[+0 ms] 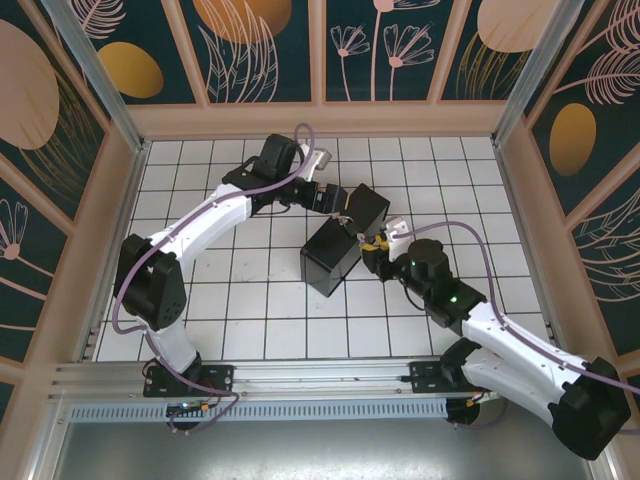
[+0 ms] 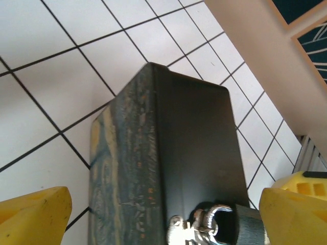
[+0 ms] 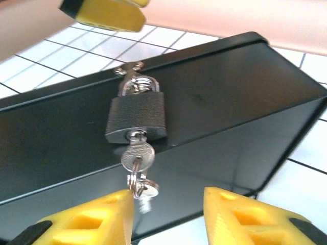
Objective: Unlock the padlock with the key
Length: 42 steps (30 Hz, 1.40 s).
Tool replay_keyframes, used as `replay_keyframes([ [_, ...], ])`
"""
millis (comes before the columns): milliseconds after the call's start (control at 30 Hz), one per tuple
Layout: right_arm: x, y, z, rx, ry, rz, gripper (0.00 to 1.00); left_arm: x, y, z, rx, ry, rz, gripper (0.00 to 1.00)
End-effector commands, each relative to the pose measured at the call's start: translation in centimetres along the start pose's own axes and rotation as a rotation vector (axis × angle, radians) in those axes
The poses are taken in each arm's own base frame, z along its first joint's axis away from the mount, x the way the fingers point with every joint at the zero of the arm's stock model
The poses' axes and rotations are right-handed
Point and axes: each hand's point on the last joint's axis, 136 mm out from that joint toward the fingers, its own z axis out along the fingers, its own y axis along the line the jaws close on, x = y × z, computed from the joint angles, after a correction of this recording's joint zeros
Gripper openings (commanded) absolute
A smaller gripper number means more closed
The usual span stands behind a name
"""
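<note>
Hanging on black metal box (image 3: pixel 230 92), dark grey padlock (image 3: pixel 136 118) has silver key (image 3: pixel 137 154) seated, long axis pointing down at right gripper (image 3: pixel 168 204) just beneath: jaws part-open, empty, key off-centre. Left gripper (image 2: pixel 163 212) wide open, empty.

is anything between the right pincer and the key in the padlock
Nothing visible. The key sits in the padlock keyhole, straight ahead of the open right pincer. Only the spare key on its ring dangles close to one fingertip.
</note>
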Motion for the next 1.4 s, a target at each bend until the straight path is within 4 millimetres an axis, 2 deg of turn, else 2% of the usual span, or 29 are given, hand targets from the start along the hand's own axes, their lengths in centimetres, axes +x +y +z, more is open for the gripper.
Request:
replay_keyframes([
  [0,-1.8,-1.9,-1.2,0.121,-0.041,-0.071,0.42,-1.3,-0.3,-1.4,-0.008,-0.051,0.004,0.94],
  [67,-3.1,-1.8,-1.7,0.138,-0.108,-0.133,0.42,-1.4,-0.3,-1.3,-0.004,-0.051,0.003,0.94],
  [133,-3.7,-0.7,-1.7,0.121,-0.143,-0.244,0.43,-1.4,-0.3,-1.2,-0.001,-0.052,0.001,0.94],
  [233,-2.9,1.2,-1.1,0.091,-0.13,-0.469,0.44,-1.6,0.0,-1.2,-0.01,-0.057,0.0,0.94],
  [333,-2.4,1.1,-0.3,0.116,-0.104,-0.599,0.44,-1.5,0.4,-0.8,-0.003,-0.043,-0.003,0.94],
  [467,-3.2,0.4,0.1,0.188,-0.116,-0.702,0.44,-1.7,0.8,-0.7,0.0,-0.044,-0.01,0.94],
  [767,-2.8,1.5,0.5,0.227,-0.101,-0.834,0.39,-2.1,0.7,-1.0,0.022,-0.057,-0.003,0.94],
  [967,-1.8,2.1,0.6,0.167,-0.056,-0.814,0.41,-2.3,0.7,-1.3,0.022,-0.061,0.005,0.93],
  [1133,-1.3,1.5,0.8,0.199,-0.035,-0.832,0.42,-2.5,0.7,-1.5,0.027,-0.068,0.005,0.93],
  [1367,-1.3,1.4,1.5,0.199,-0.04,-0.844,0.35,-2.3,0.5,-1.7,0.029,-0.072,0.009,0.93],
])
